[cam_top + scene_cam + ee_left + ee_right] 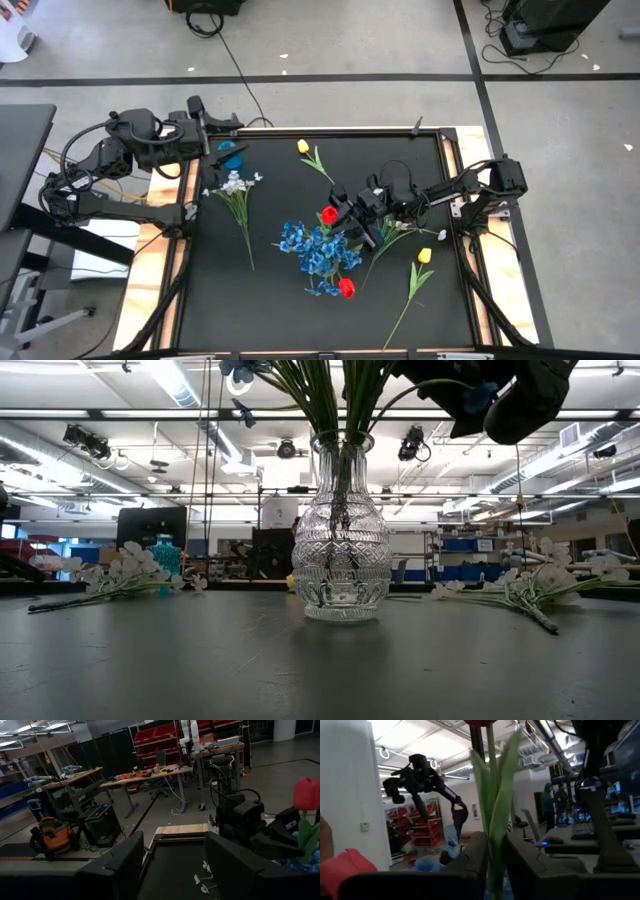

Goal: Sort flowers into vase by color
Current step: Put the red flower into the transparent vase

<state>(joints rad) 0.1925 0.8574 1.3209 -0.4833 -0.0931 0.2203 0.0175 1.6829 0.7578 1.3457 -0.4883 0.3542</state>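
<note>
Right end effector (pixel 345 215) is hovering over the glass vase (pixel 341 530) at mid-bench, its fingers (pixel 470 865) sitting close on either side of a red tulip's green stem (pixel 492 815); whether they are gripping it I cannot tell. Blue bunches (pixel 315 250) and another red tulip (pixel 346 288) are already standing in the vase. White sprigs (pixel 234 185) and two yellow tulips (pixel 424 256) are lying on the black bench (pixel 280 310) around it. Left end effector (pixel 222 133) is waiting at the bench's far left corner, fingers (pixel 117 865) standing apart and holding nothing.
</note>
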